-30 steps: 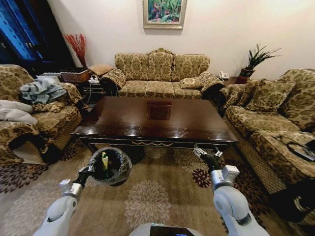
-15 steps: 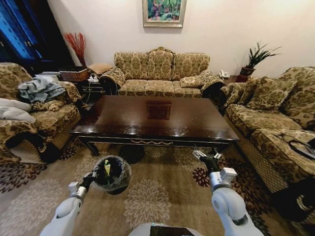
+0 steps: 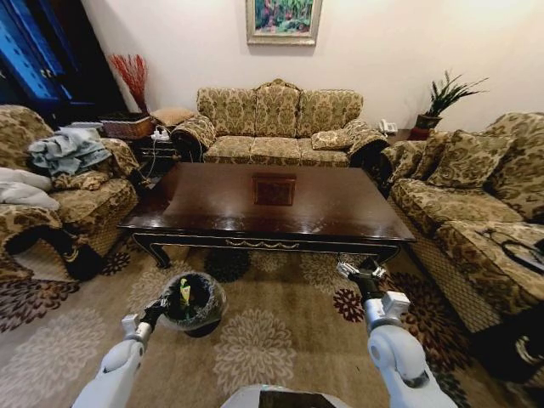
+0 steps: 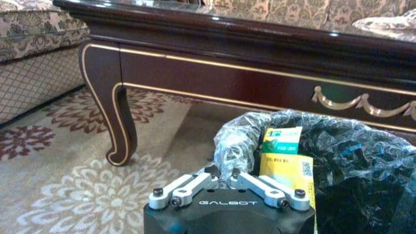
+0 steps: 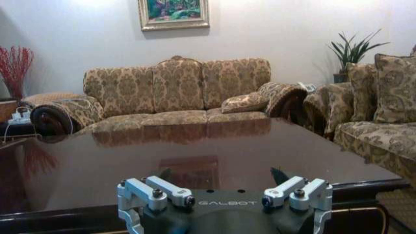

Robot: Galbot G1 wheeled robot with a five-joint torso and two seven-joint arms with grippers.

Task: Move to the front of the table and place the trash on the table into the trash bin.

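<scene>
**A:** Where is the trash?

**B:** What I can make out is a green and yellow wrapper point(image 4: 281, 148) standing on end inside the trash bin point(image 3: 218, 299). The bin is on the carpet, just in front of the tabletop point(image 3: 323, 208), near its left front leg.

**A:** And the arms?

**B:** The left gripper point(image 4: 224, 168) sits right at the bin's rim with its fingers drawn together against the crinkled liner. I can't tell whether they pinch a fold of it. The right gripper point(image 3: 357, 272) hangs just short of the table's front edge, fingers spread wide, holding nothing.

**A:** How would that wrapper handle?

**B:** I'd judge it almost weightless, thin and glossy. It would likely buckle and slide rather than resist. A pinch across its upper edge, where it sticks up free of the liner, looks like the surest hold.

**A:** And the bin itself?

**B:** Probably light and easy to tip. The clear film puffing over the rim looks slippery and would stretch or tear, so the stiff black wall under it is the better place to grip.
</scene>
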